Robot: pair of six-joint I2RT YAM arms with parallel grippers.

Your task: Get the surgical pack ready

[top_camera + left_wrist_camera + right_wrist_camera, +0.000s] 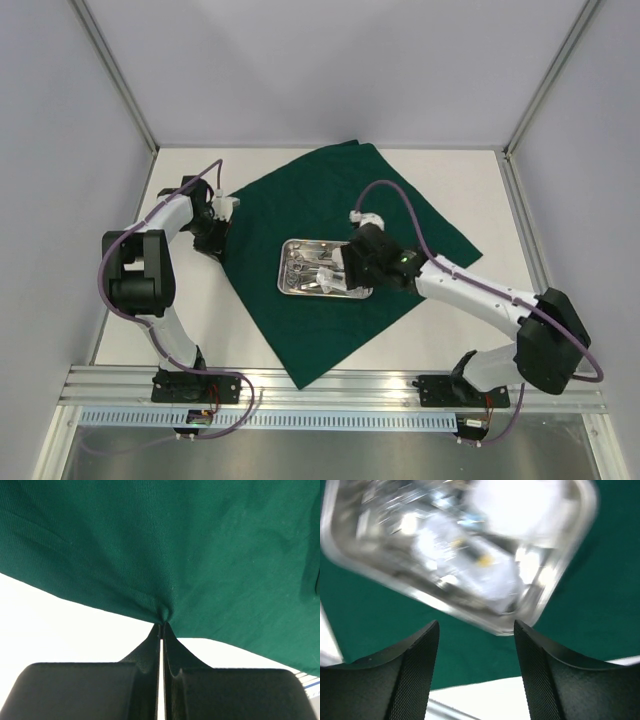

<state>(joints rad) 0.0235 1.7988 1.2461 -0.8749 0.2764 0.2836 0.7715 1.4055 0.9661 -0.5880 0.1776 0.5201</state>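
Observation:
The dark green drape [330, 190] lies spread on the white table, turned like a diamond. Near its middle sits the small steel tray [283, 268] holding metal instruments [303, 268] and white gauze [328, 262]. My left gripper [211, 240] is at the drape's left edge. In the left wrist view this gripper [162, 623] is shut on a puckered bit of the drape [175, 540] hem. My right gripper [350, 265] is at the tray's right end. In its own view the gripper [476, 627] is open, and the blurred tray [470, 617] rim lies just beyond the fingertips [427, 635], with gauze [515, 505] inside.
Bare white table [470, 330] surrounds the drape. An aluminium rail [330, 385] runs along the near edge by the arm bases. Grey enclosure walls with metal posts [115, 75] close in the left, right and back.

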